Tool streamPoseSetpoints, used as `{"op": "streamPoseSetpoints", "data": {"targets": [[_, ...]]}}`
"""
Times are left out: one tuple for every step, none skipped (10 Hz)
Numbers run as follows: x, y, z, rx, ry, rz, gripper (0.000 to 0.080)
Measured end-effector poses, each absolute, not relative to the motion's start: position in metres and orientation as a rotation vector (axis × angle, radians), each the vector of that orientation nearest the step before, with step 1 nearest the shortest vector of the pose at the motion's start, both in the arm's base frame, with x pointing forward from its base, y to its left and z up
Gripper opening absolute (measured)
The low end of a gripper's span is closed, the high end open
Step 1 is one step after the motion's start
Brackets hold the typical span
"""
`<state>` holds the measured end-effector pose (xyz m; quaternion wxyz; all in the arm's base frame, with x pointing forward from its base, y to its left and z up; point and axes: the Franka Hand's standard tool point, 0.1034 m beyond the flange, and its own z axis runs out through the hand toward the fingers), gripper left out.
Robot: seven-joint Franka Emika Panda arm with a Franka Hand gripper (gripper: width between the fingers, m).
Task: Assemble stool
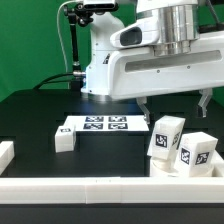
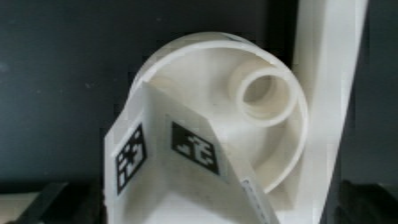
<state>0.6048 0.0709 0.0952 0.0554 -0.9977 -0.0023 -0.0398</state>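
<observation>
Setting: black bench [image 1: 40, 115], green backdrop behind the arm. Item: stool, white plastic, part built. Disc [image 1: 190, 172] lies to the exterior view's right of the marker board [image 1: 97, 124], nearer the camera, with first leg [image 1: 165, 136] and second leg [image 1: 196, 152] standing up from it; one round socket [image 2: 267, 95] looks vacant. A white block, probably the third leg [image 1: 64, 141], lies just beside the marker board's other end. Tool [image 1: 177, 104]: spread wide, grasping nothing, above the disc. Handling, as judged: light, rigid, smooth, likely slippery. Take the loose leg across opposite flat faces near mid-length; the disc's thin rim offers poorer purchase
</observation>
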Motion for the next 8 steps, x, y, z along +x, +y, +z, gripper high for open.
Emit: {"op": "streamPoseSetpoints", "data": {"targets": [[0.604,0.068,0.094,-3.031,-0.065,-0.113,0.0649],[0.604,0.066,0.094,-3.035,-0.193,-0.122,0.0649],[0.604,0.064,0.094,-3.032,-0.347,-0.128,0.0649],[0.605,0.063,0.094,-3.025,-0.427,-0.131,0.0649],[0.605,0.061,0.094,-3.021,-0.553,-0.133,0.0649],[0.607,0.060,0.096,-3.011,-0.709,-0.133,0.0649],[0.610,0.058,0.097,-2.995,-0.813,-0.136,0.0649],[0.612,0.056,0.095,-2.981,-0.893,-0.134,0.0649]]}}
